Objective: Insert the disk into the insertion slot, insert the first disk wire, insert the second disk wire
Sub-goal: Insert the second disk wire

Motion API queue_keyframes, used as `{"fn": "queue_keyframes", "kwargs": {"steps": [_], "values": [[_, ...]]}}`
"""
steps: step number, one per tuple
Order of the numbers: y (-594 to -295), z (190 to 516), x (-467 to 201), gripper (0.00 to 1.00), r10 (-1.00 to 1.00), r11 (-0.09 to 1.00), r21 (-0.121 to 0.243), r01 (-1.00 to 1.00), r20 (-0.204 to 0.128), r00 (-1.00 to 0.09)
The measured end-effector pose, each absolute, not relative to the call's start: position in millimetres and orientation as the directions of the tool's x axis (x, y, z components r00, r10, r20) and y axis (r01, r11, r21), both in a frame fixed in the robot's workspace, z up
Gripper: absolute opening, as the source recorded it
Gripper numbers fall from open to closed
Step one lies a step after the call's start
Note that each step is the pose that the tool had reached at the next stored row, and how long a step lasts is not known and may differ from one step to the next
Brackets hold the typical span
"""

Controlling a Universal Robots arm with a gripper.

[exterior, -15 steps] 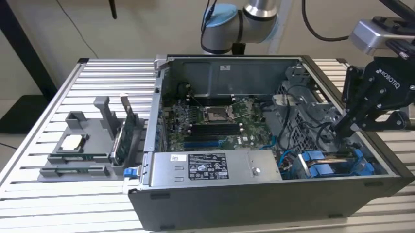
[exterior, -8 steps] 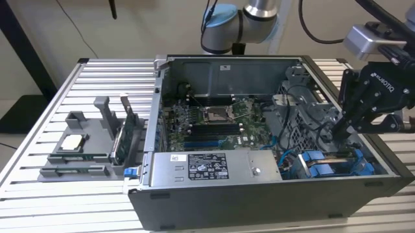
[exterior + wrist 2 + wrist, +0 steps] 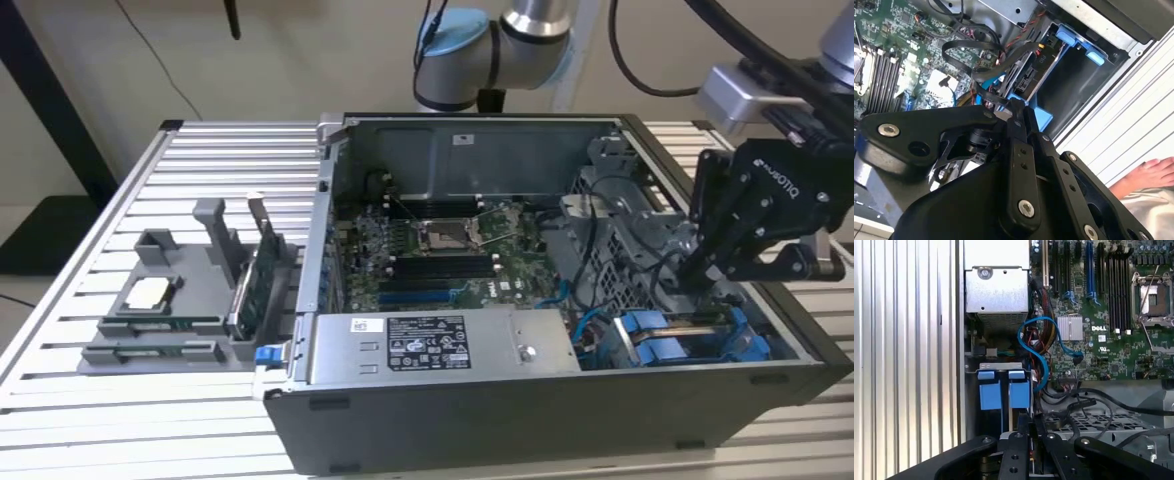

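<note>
gripper point(image 3: 703, 283) low over the disk point(image 3: 694, 335) — fingertips together; disk in its insertion slot point(image 3: 742, 345)

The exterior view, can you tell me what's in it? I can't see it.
A black robot gripper reaches down into an open computer case on a slatted table, just above the blue disk carrier. A grey stand holding green cards sits on the exterior view's left.

computer case point(image 3: 534, 420): 1 | blue carrier tabs point(image 3: 1004, 390) inside case: 2 | grey holder tray point(image 3: 167, 300) beside case: 1 | power-supply box point(image 3: 441, 345) inside case: 1
</note>
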State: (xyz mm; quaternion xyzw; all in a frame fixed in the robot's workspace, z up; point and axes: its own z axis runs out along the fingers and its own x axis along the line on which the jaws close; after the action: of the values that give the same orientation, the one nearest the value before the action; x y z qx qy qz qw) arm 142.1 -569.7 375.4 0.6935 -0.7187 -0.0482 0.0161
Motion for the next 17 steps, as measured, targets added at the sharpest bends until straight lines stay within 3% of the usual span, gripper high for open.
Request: {"fn": "queue_keyframes", "kwargs": {"steps": [11,17], "values": [[-569.7,371.4,140.1,0.16,-0.998,0.034,0.088,-0.996,-0.044,-0.038],[-569.7,364.5,137.1,0.16,-0.998,0.034,0.068,-0.997,-0.045,-0.037]]}}
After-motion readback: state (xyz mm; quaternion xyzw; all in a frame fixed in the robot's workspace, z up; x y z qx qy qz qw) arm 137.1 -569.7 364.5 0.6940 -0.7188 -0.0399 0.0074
